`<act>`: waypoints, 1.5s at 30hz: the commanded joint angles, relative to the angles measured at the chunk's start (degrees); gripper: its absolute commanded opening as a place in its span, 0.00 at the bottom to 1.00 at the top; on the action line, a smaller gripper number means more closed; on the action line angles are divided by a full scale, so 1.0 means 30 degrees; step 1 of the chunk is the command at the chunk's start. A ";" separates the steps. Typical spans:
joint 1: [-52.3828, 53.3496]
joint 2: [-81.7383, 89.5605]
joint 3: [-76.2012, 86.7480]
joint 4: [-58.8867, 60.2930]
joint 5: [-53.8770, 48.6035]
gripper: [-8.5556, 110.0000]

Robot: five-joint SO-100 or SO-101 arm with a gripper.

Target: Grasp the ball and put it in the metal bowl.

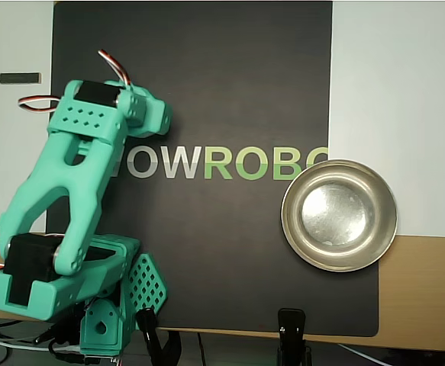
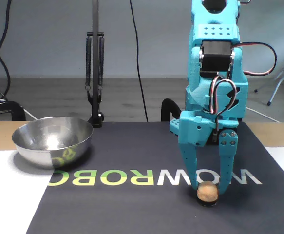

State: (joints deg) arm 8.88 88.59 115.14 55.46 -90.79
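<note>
In the fixed view, a round, shiny silver metal bowl (image 2: 52,140) is noted at the left, standing empty at the edge of the dark mat with its printed lettering (image 2: 132,204), well apart from the work point. Further right, a small, smooth, pale tan ball (image 2: 207,190) is found resting on a low dark base on the mat. The turquoise two-finger gripper (image 2: 208,189) is set down over it, jaws parted wider than the ball, one finger on each side; contact appears not yet made, though this cannot be confirmed from this angle. Nothing is held.

In the overhead view the ball is hidden beneath the turquoise arm (image 1: 69,183).

The ball is judged light, rigid and somewhat slippery, liable to roll or squirt out. Hold is best taken across its widest girth, centred between the pads.
</note>
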 commanded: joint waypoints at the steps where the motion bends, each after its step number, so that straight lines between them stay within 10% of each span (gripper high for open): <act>1: -0.0088 0.0117 -0.0381 -0.0146 -0.0088 0.49; 16: -0.0059 0.0117 -0.0381 -0.0176 -0.0117 0.49; 25: -0.0029 0.0088 -0.0352 -0.1406 0.0029 0.22; 45: 0.0293 0.0352 -0.0352 -0.1289 0.0059 0.22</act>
State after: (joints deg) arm 9.23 88.59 115.14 51.50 -90.79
